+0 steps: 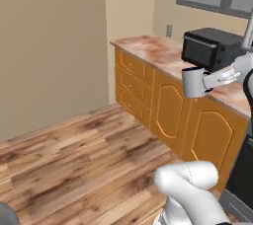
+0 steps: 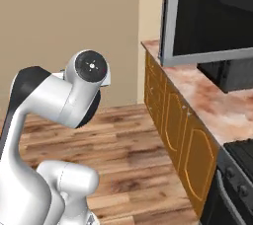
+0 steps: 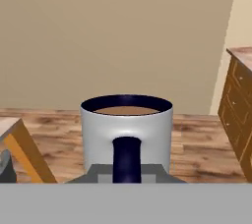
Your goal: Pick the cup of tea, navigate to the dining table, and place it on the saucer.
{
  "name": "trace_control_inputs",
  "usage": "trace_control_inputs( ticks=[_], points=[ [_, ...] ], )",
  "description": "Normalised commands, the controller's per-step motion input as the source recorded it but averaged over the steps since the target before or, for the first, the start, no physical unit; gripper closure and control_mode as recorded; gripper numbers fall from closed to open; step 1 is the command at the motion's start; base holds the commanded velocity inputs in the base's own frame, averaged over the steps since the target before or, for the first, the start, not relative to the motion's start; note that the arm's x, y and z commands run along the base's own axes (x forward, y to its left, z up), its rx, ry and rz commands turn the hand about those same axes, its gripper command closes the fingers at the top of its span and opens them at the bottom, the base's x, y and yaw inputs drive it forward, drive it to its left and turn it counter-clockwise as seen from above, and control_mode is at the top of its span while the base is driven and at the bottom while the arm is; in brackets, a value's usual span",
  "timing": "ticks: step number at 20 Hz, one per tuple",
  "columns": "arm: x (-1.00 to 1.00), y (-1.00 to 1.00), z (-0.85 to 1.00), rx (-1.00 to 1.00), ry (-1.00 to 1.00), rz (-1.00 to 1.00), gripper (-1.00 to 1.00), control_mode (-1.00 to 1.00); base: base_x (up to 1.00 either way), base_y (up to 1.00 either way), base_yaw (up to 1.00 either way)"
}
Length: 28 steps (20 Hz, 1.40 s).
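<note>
Pincer (image 1: 205, 82) fingertips visible in front of cup of tea (image 1: 192, 82), handle toward camera.

The cup of tea (image 1: 192, 82) hangs held before the microwave (image 1: 211, 47).

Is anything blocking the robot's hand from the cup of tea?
No. The gripper already holds the cup of tea by its handle, lifted in the air beside the wall counter. Nothing sits between them. The saucer's place can't be judged from here.
</note>
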Motion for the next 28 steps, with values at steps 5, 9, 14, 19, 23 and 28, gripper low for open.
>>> trace_control_inputs(
  ticks=[5,9,14,19,23,28],
  points=[
    [0.0,0.0,0.0,0.0,0.0,0.0,1.0,1.0,0.0,0.0,1.0],
    [0.0,0.0,0.0,0.0,0.0,0.0,1.0,1.0,0.16,0.0,0.99],
    [0.0,0.0,0.0,0.0,0.0,0.0,1.0,1.0,0.51,0.0,0.92],
    [0.0,0.0,0.0,0.0,0.0,0.0,1.0,1.0,0.69,0.0,0.84],
    [0.0,0.0,0.0,0.0,0.0,0.0,1.0,1.0,0.99,-0.1,0.59],
    [0.0,0.0,0.0,0.0,0.0,0.0,1.0,1.0,0.99,-0.02,0.39]
  ],
)
